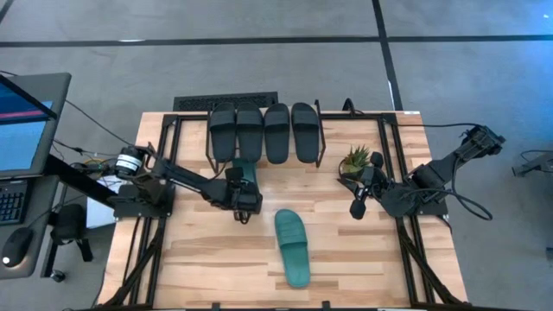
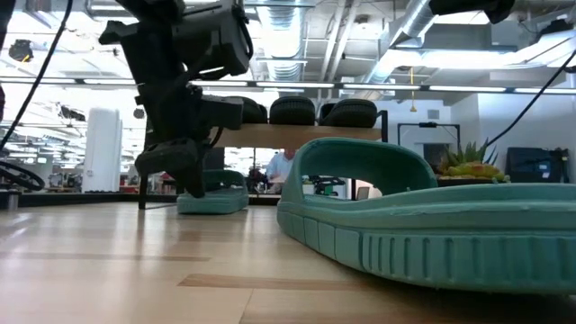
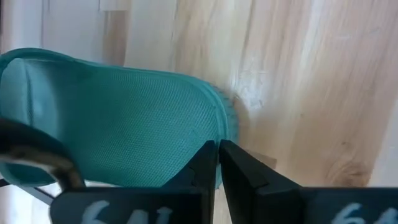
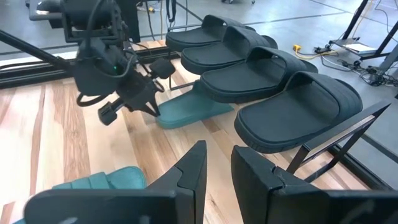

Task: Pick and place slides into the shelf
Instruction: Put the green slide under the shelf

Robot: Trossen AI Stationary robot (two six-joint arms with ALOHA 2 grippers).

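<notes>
We see a small potted plant (image 1: pixel 355 161) with spiky green leaves right of centre in the high view, standing on the wooden tabletop (image 1: pixel 216 259); in the low view the plant (image 2: pixel 468 160) shows at middle right. At the far left edge of the high view sits a monitor (image 1: pixel 26 121) with a lit blue screen, a keyboard (image 1: pixel 10 203) below it and a mouse (image 1: pixel 15 246) lower still. A dark floor vent (image 1: pixel 226 102) lies along the table's upper edge. We make out a person (image 2: pixel 283 166) far off, mid-frame, in the low view.
</notes>
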